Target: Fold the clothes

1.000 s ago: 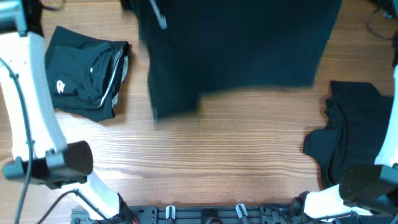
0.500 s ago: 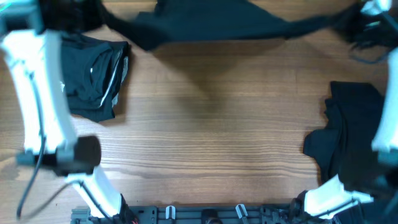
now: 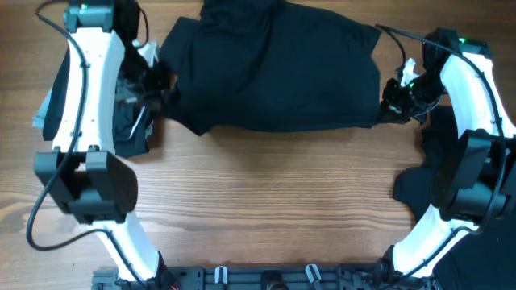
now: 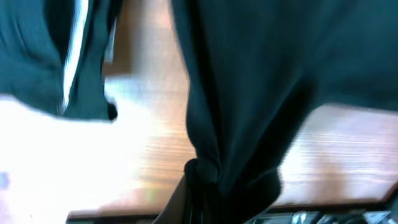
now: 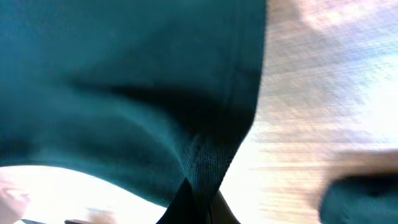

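Overhead, left pincer [image 3: 158, 81] and right pincer [image 3: 393, 100] clamp shut on black garment [image 3: 274, 72].

My left claw [image 3: 159, 83] and right claw [image 3: 393, 98] are sunk in bunched cloth at the sides of the spread shirt [image 3: 274, 72]; both wrist views are smeared. The overhead frame cuts its far edge. Left of it my left arm [image 3: 81, 97] covers most of the folded shirt [image 3: 135, 135]; right of it my right arm [image 3: 472, 173] covers part of the dark pile [image 3: 415, 189]

shirt [image 3: 274, 68]: plain black
folded garment [image 4: 68, 56]: black, thin white stripe
garment pile [image 3: 415, 189]: black
table [image 3: 266, 201]: light brown, wood grain
arms [image 3: 81, 105]: white, black joints
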Available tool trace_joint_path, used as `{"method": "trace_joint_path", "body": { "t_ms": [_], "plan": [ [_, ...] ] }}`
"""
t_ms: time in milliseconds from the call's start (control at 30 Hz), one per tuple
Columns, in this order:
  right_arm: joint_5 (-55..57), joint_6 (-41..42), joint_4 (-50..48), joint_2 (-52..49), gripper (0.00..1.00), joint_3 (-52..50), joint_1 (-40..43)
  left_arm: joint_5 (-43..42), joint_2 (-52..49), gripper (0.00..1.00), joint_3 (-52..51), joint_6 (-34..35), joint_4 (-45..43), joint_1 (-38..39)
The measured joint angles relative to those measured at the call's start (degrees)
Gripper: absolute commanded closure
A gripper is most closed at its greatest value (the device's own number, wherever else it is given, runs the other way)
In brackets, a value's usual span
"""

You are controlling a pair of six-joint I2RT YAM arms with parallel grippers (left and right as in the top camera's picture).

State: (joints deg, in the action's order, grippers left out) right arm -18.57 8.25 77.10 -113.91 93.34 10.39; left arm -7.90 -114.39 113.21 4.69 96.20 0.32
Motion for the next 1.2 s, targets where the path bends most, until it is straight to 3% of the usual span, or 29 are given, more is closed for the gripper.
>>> {"method": "trace_joint_path", "body": {
  "t_ms": [167,367,567,733,900,933,967,1033,1100,1167,1200],
  "plan": [
    [4.33,-0.9,3.58,0.0,0.96,0.0,0.04,2.73,8.33,0.96,-18.43,3.04,-4.22,0.11],
    [6.75,-0.66,4.81,0.07,0.95,-1.2,0.04,3.52,22.18,0.96,-38.75,7.69,-15.21,0.11],
    [9.6,1.97,0.74,0.26,0.88,-11.5,0.09,3.17,25.07,0.89,-52.52,11.96,-23.02,0.11],
    [10.14,2.78,-2.05,0.26,0.76,-18.8,1.99,2.91,25.05,0.78,-53.51,13.05,-23.19,0.04],
    [9.11,1.49,-4.44,1.92,0.69,-18.8,5.88,2.91,25.05,0.74,-52.92,13.44,-21.29,0.04],
    [8.41,1.4,-4.83,2.78,0.62,-18.51,6.36,2.91,25.05,0.73,-52.33,13.44,-20.61,0.04],
    [7.34,0.92,-5.84,4.17,0.55,-18.14,7.06,2.93,25.05,0.68,-51.41,13.42,-20.06,0.04],
    [5.16,0.52,-9.84,7.41,0.51,-17.27,8.28,2.89,25.05,0.58,-47.15,13.51,-19.47,0.07],
    [3.72,0.83,-13.77,9.81,0.53,-16.55,8.79,2.84,25.05,0.53,-42.99,13.31,-20.48,0.04],
    [3.37,2.01,-18.4,10.51,0.71,-16.37,8.79,2.58,25.09,0.53,-39.93,12.87,-23.69,0.04],
    [3.45,2.99,-20.31,10.51,0.76,-16.44,8.79,2.47,25.16,0.57,-39.32,12.79,-25.92,0.04]
  ]
}}
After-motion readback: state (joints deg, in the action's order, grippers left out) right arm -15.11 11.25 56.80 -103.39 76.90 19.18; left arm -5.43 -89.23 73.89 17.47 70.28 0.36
